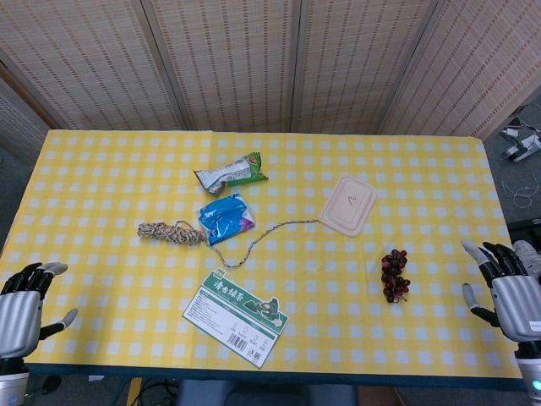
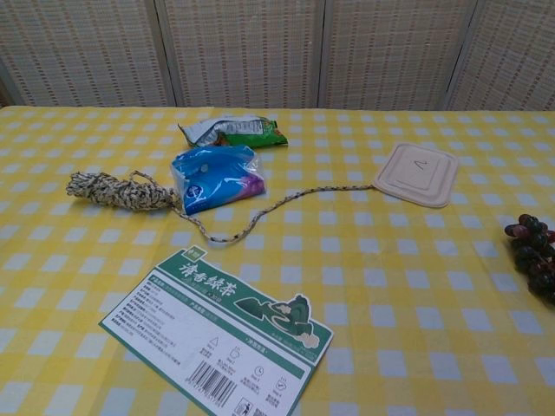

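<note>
Head view high, looking down, chest view low, nearer, both sharing table [image 1: 101, 169] centre.

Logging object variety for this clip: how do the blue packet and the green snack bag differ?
The blue packet is glossy, plump and blue with a purple patch; the green bag is flatter, longer, green with a silvery end. The blue packet sits nearer the robot, beside the rope; the green bag lies farther back, apart from it. Both lie flat and unheld on the checked cloth.

Rope [image 1: 173, 231] left of pouch [image 1: 226, 216], grapes [image 1: 395, 275] far right.
</note>
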Motion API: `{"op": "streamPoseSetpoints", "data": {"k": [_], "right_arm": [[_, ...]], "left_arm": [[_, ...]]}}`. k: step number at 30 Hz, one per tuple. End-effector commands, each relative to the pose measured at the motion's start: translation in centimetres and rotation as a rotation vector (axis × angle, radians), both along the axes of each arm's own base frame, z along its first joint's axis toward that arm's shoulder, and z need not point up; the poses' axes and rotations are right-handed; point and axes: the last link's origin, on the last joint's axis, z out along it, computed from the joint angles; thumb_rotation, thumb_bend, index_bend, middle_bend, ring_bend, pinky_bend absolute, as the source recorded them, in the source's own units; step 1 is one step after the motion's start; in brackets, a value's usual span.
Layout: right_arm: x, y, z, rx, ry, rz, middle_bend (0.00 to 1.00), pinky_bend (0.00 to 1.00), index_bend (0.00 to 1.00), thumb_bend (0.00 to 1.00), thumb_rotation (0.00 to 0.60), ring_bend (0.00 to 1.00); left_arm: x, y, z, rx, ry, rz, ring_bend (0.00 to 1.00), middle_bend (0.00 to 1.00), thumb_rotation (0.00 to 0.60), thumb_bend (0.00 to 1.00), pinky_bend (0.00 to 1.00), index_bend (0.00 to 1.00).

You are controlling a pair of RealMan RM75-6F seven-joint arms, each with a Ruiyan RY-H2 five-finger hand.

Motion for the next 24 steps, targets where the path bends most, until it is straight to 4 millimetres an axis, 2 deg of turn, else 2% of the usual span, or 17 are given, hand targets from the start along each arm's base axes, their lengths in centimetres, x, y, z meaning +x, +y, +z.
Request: {"op": "streamPoseSetpoints", "data": {"k": [1,10,15,24], "right_arm": [[0.0,0.0,0.0,0.002,0.001,0.0,0.22,0.1,0.11,0.45,0.6,0.12],[0.2,-0.2,0.4,-0.012,0.016,0.004,0.22,0.1,0.11,0.45,0.6,0.12],[0.7,-0.8,1.4,-0.045,0.032,0.012,0.22,0.1,0.11,0.45,0.6,0.12],[1.3,-1.0,1.8,-0.051,0.045,0.021,0.22,0.1,0.11,0.45,0.6,0.12]], "left_arm": [[-0.1,0.0,0.0,-0.002,0.002,0.002,0.19,0.28,0.6,0.16,0.22,0.33],[0.0,1.0,0.0,-0.015,0.004,-0.014,0.19,0.28,0.6,0.16,0.22,0.33],[0.5,4.1,-0.5,-0.04,-0.006,-0.067,0.19,0.28,0.6,0.16,0.22,0.33],[1.8,10.7,-3.2,-0.155,0.009,-0.149,0.19,0.28,0.6,0.16,0.22,0.32]]}}
